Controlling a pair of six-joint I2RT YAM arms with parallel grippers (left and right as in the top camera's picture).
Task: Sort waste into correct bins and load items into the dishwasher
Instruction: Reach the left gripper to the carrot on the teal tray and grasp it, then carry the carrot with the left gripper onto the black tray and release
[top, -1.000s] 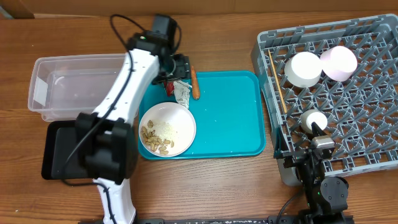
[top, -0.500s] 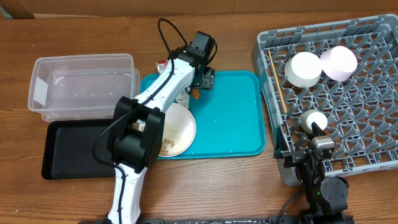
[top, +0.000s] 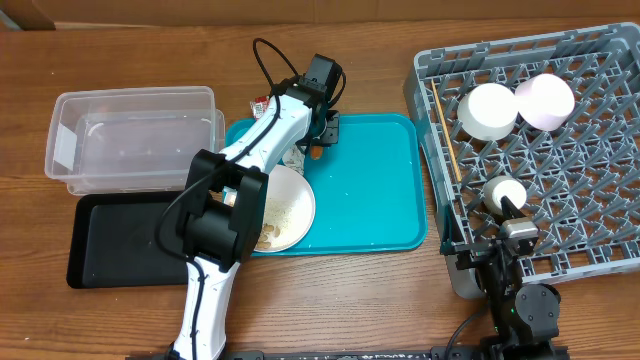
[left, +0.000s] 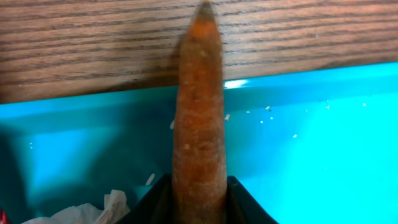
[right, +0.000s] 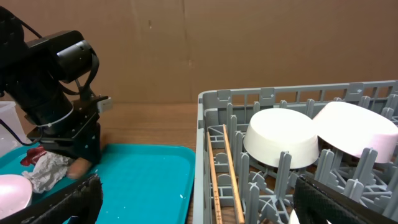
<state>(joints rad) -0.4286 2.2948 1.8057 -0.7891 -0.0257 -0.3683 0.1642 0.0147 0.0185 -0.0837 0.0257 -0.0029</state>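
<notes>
The left fingers (left: 245, 205) are closed on the small orange carrot (left: 199, 124), a black pad pressed flush against each side of its thick end. The carrot points away from the fingers, its thin tip crossing the far rim of the teal tray (left: 323, 143) and showing against the wooden counter (left: 93, 43). Whether it is lifted off the tray or resting on the rim, I cannot tell. Just left of the fingers lies the crumpled silver-white wrapper (left: 106, 208), also in the far left part of the tray. The red snack wrapper (top: 260, 103) peeks out by the tray's far left corner.

The left arm stretches over a white bowl (top: 290, 205) holding nuts and rice scraps on the near left of the tray. Left of the tray sit the clear tub (top: 130, 130), farther back, and the black tray (top: 110, 250), nearer.

The right fingers (right: 354, 202) stand wide apart with nothing between them, at the near left edge of the grey dish rack (top: 425, 75). In the rack a white bowl and a pink one sit upside down side by side, a smaller white bowl (top: 503, 192) sits nearer, and the chopsticks (top: 447, 135) lie along its left edge.
</notes>
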